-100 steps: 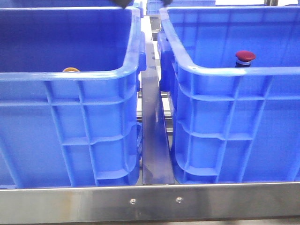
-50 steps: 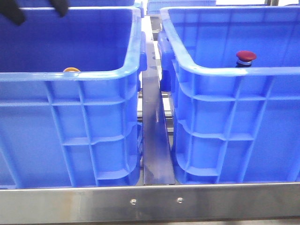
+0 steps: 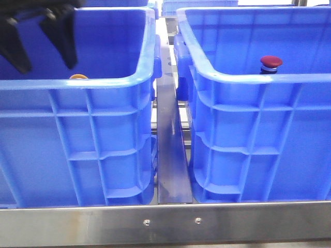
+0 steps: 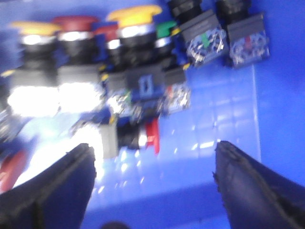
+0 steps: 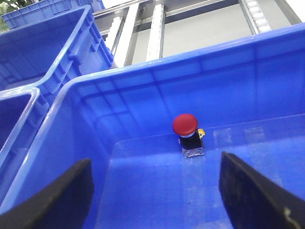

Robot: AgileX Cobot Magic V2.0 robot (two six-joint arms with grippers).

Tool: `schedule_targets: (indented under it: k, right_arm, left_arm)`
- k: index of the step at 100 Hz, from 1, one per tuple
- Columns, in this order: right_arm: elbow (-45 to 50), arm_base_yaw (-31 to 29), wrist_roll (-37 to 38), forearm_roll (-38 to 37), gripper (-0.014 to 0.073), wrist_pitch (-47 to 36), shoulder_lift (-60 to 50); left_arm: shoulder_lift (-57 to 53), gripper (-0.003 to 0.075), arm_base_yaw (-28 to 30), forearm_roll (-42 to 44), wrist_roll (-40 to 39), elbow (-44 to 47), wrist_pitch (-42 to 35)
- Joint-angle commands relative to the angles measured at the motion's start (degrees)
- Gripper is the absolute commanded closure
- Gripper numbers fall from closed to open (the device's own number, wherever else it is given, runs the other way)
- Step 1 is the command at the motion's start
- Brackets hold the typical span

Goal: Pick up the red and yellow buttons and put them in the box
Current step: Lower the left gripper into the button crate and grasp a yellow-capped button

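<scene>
Two blue crates stand side by side. The left crate (image 3: 103, 82) holds a pile of push buttons; one yellow cap (image 3: 78, 77) peeks over its rim. My left gripper (image 3: 41, 51) hangs open inside this crate. Its wrist view is blurred and shows yellow buttons (image 4: 135, 13), a red button (image 4: 74, 21) and other switches beyond the open left gripper (image 4: 153, 152), nothing between the fingers. The right crate, the box (image 3: 258, 78), has one red button (image 3: 271, 63) standing upright on its floor. My right gripper (image 5: 155, 164) is open and empty above the box floor, short of that red button (image 5: 185, 124).
A steel rail (image 3: 170, 155) runs between the crates and a steel bar (image 3: 165, 222) crosses the front. Green-capped and black switch blocks (image 4: 202, 36) lie among the pile. More blue crates (image 5: 43, 43) and roller tracks (image 5: 157, 28) lie beyond the box.
In the front view my left gripper has moved left and come down into the left crate. The red button and the yellow cap have stayed put.
</scene>
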Motion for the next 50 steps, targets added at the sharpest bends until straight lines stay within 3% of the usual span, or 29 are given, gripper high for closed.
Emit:
schedule_targets:
  k: [1,50]
  right_arm:
    - [-1.6,0.0,-0.4,0.2,0.0025,-0.9,-0.5]
    - [-1.6,0.0,-0.4,0.2,0.0025,-0.9,-0.5]
  left_arm:
    - [0.5,0.0227,0.1,-0.8,0.1,-3.2,-1.2]
    - [9.7,0.0229,0.7,-0.3,0.1,-7.3,-2.5]
